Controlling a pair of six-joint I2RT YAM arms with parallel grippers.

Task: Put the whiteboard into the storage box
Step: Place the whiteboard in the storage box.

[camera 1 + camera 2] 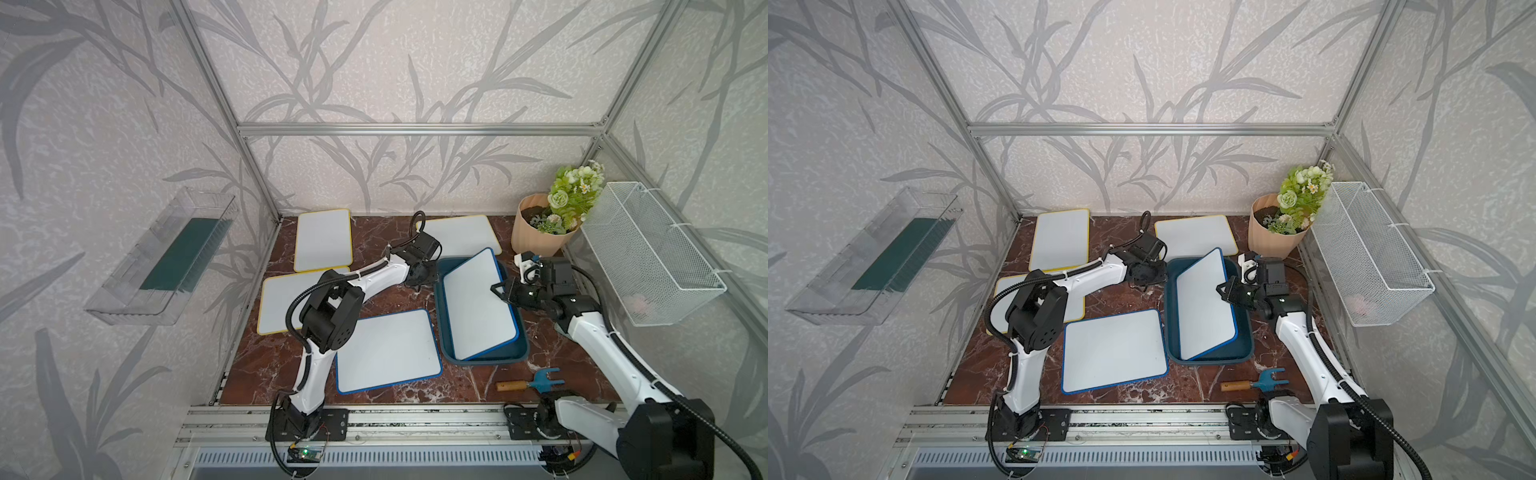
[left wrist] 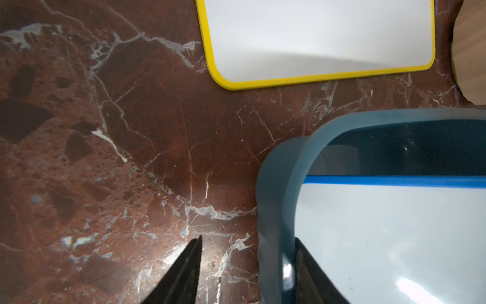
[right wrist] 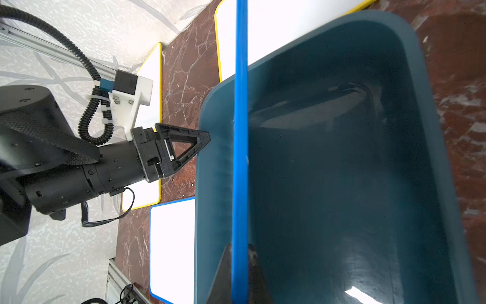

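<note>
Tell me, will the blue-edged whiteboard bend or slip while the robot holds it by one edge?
Probably stiff: the blue-edged whiteboard leans in the storage box with its edge dead straight. Its glossy face looks slippery, so it might slide. Pinched at one thin edge by the right arm's jaws, it could swing.

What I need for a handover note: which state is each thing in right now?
Dark teal plastic storage box: on red marble table, one board leaning inside.
Blue-framed rectangular whiteboard: tilted, one long edge down in box, opposite edge gripped.
Right tool: shut on that whiteboard.
Left tool: open, straddling box wall.
Second blue-framed whiteboard: flat on table.
Three yellow-framed whiteboards: flat on table.
</note>
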